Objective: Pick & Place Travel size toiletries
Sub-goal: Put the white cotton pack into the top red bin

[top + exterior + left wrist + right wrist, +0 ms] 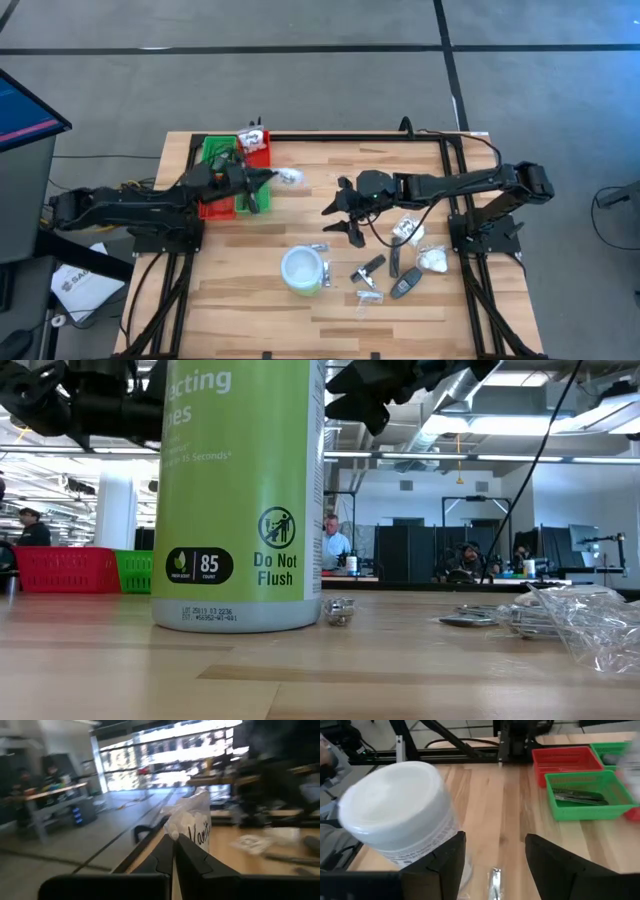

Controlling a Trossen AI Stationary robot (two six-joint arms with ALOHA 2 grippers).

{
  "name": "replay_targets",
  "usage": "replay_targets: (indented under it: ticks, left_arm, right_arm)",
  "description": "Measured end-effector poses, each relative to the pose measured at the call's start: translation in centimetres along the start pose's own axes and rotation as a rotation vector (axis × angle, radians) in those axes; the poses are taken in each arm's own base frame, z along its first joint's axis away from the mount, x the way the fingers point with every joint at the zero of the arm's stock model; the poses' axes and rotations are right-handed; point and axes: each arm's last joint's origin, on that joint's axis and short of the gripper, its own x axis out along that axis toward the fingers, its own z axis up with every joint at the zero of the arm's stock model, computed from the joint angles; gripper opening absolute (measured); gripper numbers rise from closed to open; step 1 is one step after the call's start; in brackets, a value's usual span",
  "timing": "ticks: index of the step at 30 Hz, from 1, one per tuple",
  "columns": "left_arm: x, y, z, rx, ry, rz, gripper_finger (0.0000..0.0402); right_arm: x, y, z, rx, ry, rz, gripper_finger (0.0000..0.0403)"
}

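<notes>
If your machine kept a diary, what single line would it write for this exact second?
left gripper: shut on white packet, near tray | right gripper: fingers open, empty, mid-table | white tub: upright

Left tool (173, 851) fingers pressed together on a white packet (192, 827); print on it cut short by the fingers, only "Vani" readable, everything beyond it motion-blurred. In the high view the same packet sticks out plainly to the right of the left tool, tray (216, 207) mostly covered by the arm. Right tool (495, 852) fingers apart, bases cut off at the frame edge; white tub (400, 827) beside one finger partly hidden, label unreadable. Small sachet (495, 879) between the fingers blurred, type unclear. Low view: both tools cropped by the top edge, tub blocks the tabletop behind it.
</notes>
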Motion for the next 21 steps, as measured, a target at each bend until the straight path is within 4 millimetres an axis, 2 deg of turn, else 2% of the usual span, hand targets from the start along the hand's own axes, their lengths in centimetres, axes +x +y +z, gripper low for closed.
replay_targets:
  ticks: [10,21]
  left_arm:
    - [-0.8,4.0,-1.4,-0.075,0.144,0.223,0.0001]
    - [-1.8,7.3,-3.5,-0.113,0.295,0.424,0.0001]
  right_arm:
    - [0.2,1.2,0.0,-0.028,-0.003,0.033,0.017]
    - [0.5,1.2,-0.2,-0.026,0.005,0.034,0.0154]
